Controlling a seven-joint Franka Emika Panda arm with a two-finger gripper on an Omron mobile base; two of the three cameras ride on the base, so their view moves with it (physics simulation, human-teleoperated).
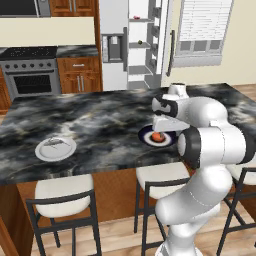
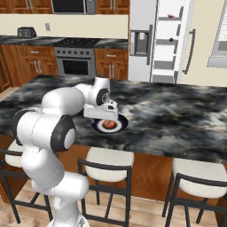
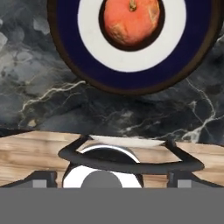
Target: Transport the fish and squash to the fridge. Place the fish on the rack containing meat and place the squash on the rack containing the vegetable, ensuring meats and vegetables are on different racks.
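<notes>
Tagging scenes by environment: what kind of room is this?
A home kitchen, rendered. A dark marble island counter with bar stools along it, a stainless oven range among wood cabinets, and a grey fridge with one door open at the back.

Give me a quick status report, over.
Claw open, empty, hovering over the squash on the blue plate. Fish on the grey plate, untouched. Fridge door open; nothing in the way.
</notes>
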